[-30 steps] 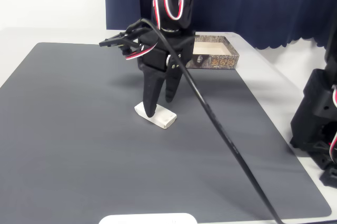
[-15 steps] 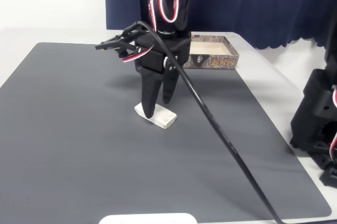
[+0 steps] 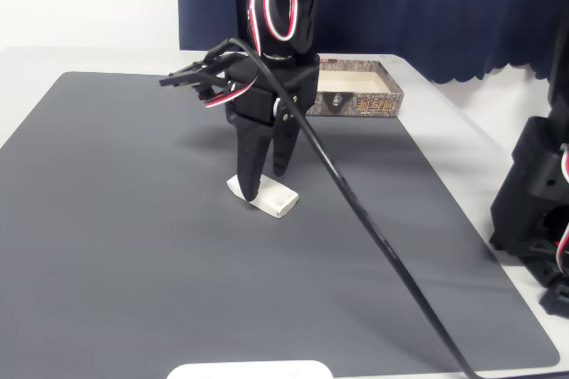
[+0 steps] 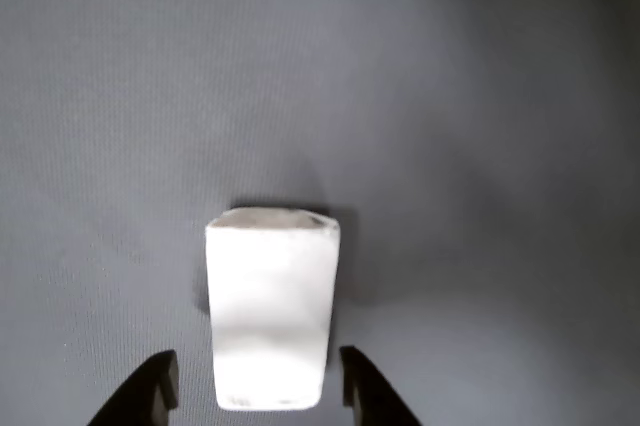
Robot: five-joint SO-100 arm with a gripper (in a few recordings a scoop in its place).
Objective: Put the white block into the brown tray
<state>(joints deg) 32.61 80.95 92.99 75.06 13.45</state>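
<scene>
The white block (image 3: 261, 195) lies flat on the dark grey mat (image 3: 116, 219) that covers the surface, roughly at the mat's middle and well apart from every edge. In the fixed view its long axis runs at a slant, one end nearer the camera than the other. In the wrist view the block (image 4: 271, 306) stands lengthwise between the two dark fingertips (image 4: 152, 386), with a narrow strip of mat showing on either side of it.

The claw (image 3: 264, 181) points straight down over the block, its fingers spread just wider than the block and straddling it; the wrist view shows them not pressing its sides. In the fixed view the near finger covers part of the block's left end. Whether the tips touch the mat cannot be told.

The brown tray (image 3: 359, 92) sits at the far right corner of the mat, against the dark blue curtain (image 3: 427, 5). Its bark-patterned front wall carries gold lettering and a small dark label; neither is legible at this size. Its pale interior is visible.

A black cable (image 3: 373, 228) runs from the arm diagonally toward the near right corner of the mat.
</scene>
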